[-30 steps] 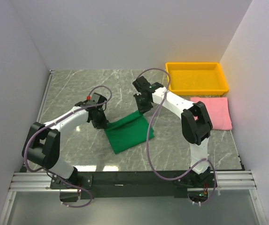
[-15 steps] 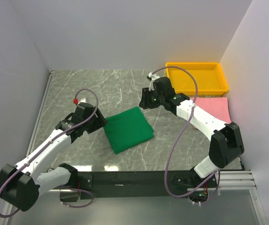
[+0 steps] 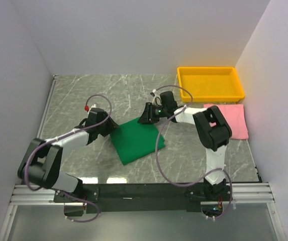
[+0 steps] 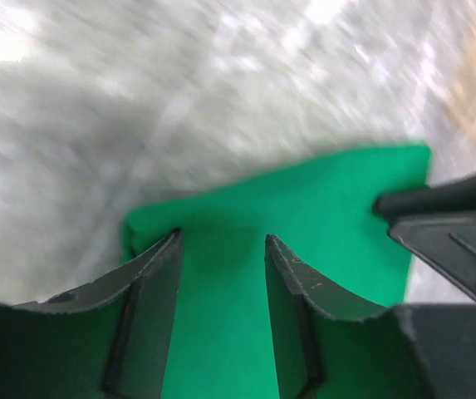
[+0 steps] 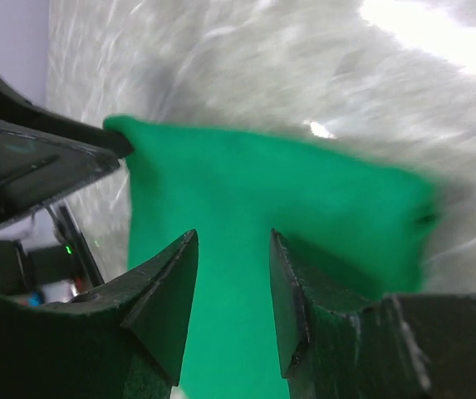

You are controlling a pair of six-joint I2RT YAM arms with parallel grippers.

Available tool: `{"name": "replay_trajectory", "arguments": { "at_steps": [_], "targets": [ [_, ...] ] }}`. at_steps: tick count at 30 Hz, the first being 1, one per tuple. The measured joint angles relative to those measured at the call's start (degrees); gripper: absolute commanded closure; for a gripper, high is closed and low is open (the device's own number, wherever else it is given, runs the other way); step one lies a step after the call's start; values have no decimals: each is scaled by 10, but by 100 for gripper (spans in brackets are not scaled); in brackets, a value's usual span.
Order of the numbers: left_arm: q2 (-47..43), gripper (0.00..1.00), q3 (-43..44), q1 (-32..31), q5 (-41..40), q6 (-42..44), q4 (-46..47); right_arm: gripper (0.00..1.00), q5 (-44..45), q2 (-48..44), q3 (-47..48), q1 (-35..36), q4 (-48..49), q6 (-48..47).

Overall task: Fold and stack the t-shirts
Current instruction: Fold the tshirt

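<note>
Judged green t-shirt (image 3: 137,140) soft, light, limp; best pinched at edge corners. Found jaws of left gripper (image 4: 223,239) and right gripper (image 5: 233,237) parted, empty.

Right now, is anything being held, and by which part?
Nothing is held: both pairs of jaws stand open at the far corners of the green shirt.

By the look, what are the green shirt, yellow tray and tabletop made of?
Green t-shirt: likely soft, matte cloth; it lies folded flat with limp edges.
Yellow tray: probably moulded plastic, going by the uniform colour, slight sheen and rounded rim.
Tabletop: grey marble-look veining, glossy enough to reflect the lights. Stone or laminate, can't tell.
</note>
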Motion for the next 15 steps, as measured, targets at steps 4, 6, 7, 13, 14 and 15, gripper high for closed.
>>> {"name": "replay_trajectory", "arguments": {
  "at_steps": [4,6,7,13,14,15],
  "targets": [
    [69,53,-4,41,0,-19,50,54,-42,81,8,-32,77,74],
    [89,53,-10,58,14,-33,80,54,-71,100,8,-43,115,110],
    [92,52,-10,63,14,-34,89,55,-75,104,8,-47,125,121],
    [142,45,42,88,32,-30,97,55,-72,96,-4,-61,157,154],
    [148,40,56,89,32,-27,90,55,-69,86,-12,-63,156,155],
    [150,37,67,90,33,-21,83,55,-65,73,-24,-64,153,156]
  ]
}}
